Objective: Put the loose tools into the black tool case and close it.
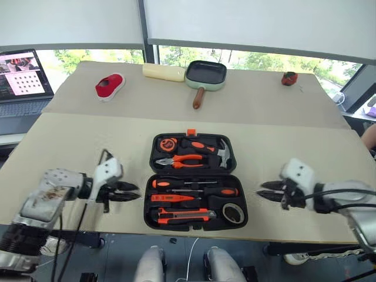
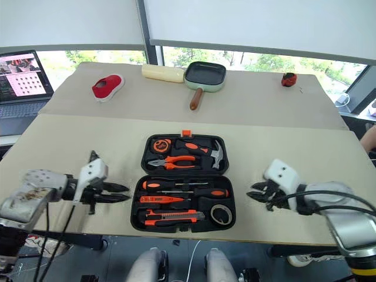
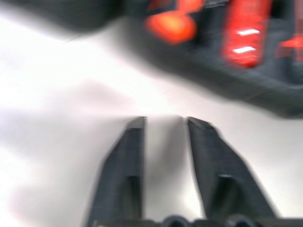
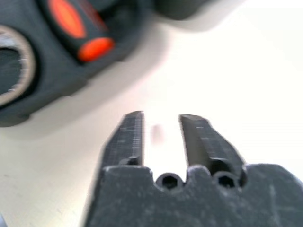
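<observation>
Tools sit in the open black case (image 1: 195,179) near the table's (image 1: 88,135) front edge: two screwdrivers (image 1: 194,188), one knife (image 1: 179,216), one tester pen (image 1: 171,198), one tape roll (image 1: 233,212); the wrist views are blurred; left gripper (image 1: 134,191) and right gripper (image 1: 265,192), both empty with fingers apart, flank the case over bare tabletop.

A: What does my tool case (image 1: 194,179) look like up close?

B: Matt black plastic, with moulded slots. My screwdrivers (image 1: 197,188) carry glossy orange-and-black handles on thin metal shafts.

A: And the hammer (image 1: 223,154)?

B: Its head looks like bright, smooth metal. My tape roll (image 1: 233,212) is pale greyish white with a dark centre.

A: The table (image 1: 76,153)?

B: Matt beige, smooth. The frying pan (image 1: 205,75) has a wood-coloured handle.
</observation>
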